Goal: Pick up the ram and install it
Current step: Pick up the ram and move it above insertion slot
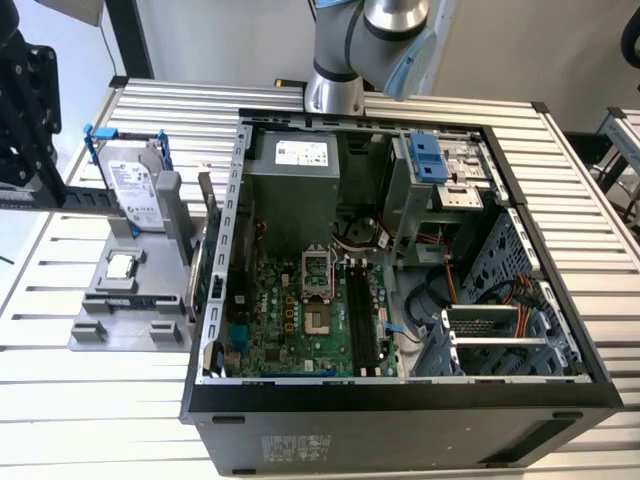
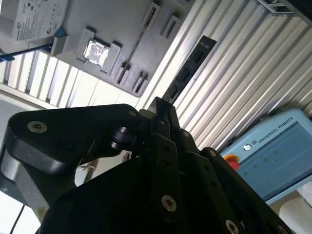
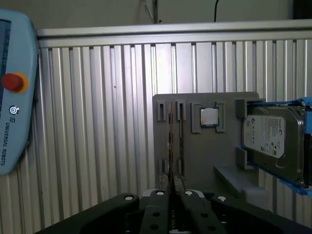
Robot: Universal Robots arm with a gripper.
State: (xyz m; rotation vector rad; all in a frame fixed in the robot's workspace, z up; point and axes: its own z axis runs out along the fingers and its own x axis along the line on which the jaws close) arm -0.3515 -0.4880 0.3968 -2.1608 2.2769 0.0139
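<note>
Print I can spot: a line of lettering (image 3: 10,135) beside a round logo on the teach pendant (image 3: 17,58) in both wrist views, plus a white label (image 3: 265,136) of tiny print on the hard drive (image 3: 294,146). The ram (image 2: 187,73) has a pale marking near its far end, and the power supply (image 1: 290,190) wears a white sticker (image 1: 303,152), both illegible.

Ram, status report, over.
End effector shut on the ram. Not yet in the motherboard slots. No obstruction seen there.

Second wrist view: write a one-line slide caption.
Tool clamped on the ram, with the ribbed metal table and grey parts tray behind.
</note>
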